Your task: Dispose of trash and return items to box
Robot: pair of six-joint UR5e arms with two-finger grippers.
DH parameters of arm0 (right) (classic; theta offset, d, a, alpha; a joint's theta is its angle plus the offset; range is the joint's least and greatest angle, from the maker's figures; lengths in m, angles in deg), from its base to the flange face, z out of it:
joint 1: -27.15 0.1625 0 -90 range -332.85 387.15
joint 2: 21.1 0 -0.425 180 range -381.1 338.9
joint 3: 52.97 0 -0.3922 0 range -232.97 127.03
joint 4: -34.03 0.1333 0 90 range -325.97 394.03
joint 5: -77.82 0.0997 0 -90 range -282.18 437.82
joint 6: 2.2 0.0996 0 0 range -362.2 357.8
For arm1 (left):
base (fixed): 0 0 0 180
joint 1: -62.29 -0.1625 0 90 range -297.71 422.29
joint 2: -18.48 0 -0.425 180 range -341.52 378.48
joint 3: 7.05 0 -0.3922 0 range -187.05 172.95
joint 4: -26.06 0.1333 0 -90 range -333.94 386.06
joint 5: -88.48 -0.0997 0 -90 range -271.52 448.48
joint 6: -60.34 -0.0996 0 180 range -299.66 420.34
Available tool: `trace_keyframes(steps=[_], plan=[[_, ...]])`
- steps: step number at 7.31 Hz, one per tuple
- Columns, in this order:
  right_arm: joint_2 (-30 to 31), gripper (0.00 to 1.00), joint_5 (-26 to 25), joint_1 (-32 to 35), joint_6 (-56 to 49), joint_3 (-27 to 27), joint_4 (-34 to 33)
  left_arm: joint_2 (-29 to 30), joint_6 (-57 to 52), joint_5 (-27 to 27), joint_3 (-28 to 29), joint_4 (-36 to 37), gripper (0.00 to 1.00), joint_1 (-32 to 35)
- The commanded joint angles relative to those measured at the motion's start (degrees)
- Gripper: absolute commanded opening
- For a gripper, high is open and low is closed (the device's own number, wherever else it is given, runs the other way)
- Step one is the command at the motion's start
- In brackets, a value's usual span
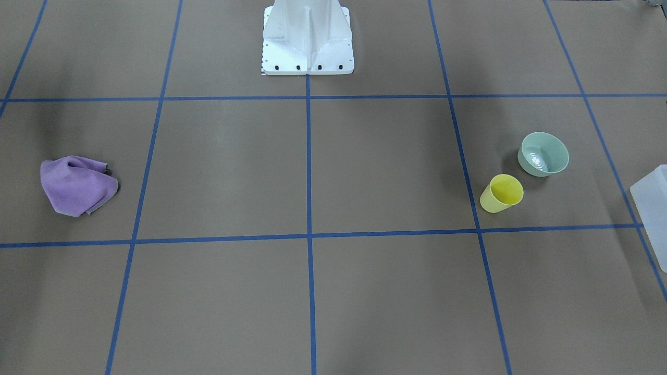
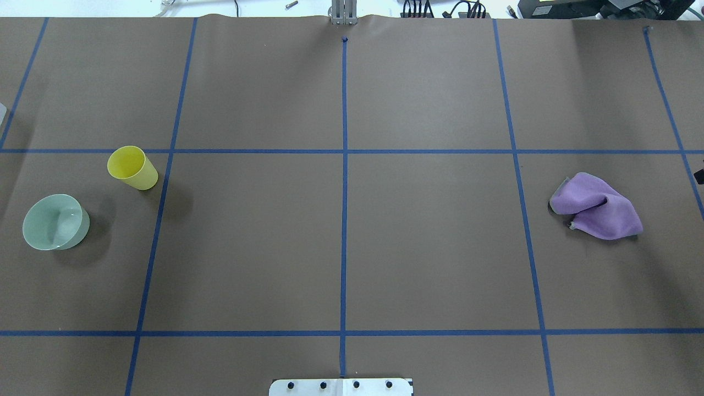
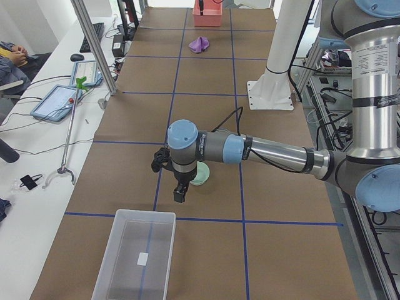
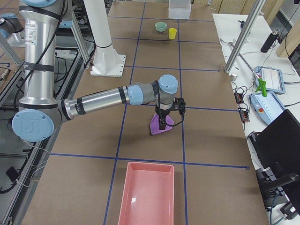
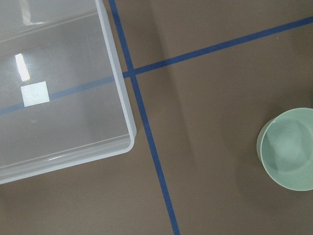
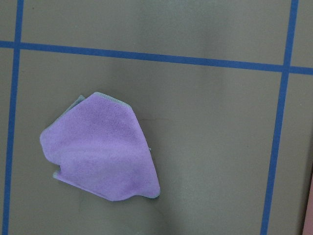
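The yellow cup [image 1: 502, 193] stands upright on the brown table, also seen in the overhead view [image 2: 132, 168]. The mint-green bowl [image 1: 543, 154] sits beside it [image 2: 55, 222] and at the right edge of the left wrist view [image 5: 288, 155]. The translucent box [image 3: 144, 214] is empty, with its corner [image 5: 120, 93] under the left wrist. My left gripper [image 3: 180, 192] hangs between box and bowl. My right gripper [image 4: 162, 123] hangs over the purple cloth [image 6: 102, 152]. Both grippers show only in the side views, so I cannot tell whether they are open or shut.
A pink tray [image 4: 147, 194] lies at the table end near the purple cloth [image 2: 597, 208]. The white robot base [image 1: 307, 41] stands at mid table edge. Blue tape lines grid the surface. Operators' tablets and cables lie on the side bench [image 3: 59, 100].
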Motion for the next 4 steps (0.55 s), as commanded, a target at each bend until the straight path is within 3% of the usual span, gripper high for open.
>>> trace_keyframes(steps=[1, 4], plan=[[1.9, 1.0, 0.2, 0.3, -2.4, -0.1, 0.0, -0.1, 0.7, -0.2, -3.0, -1.7, 0.98, 0.6], [1.5, 1.0, 1.5, 1.0, -2.3, 0.4, 0.0, -0.7, 3.0, 0.2, -2.6, -2.8, 0.98, 0.5]])
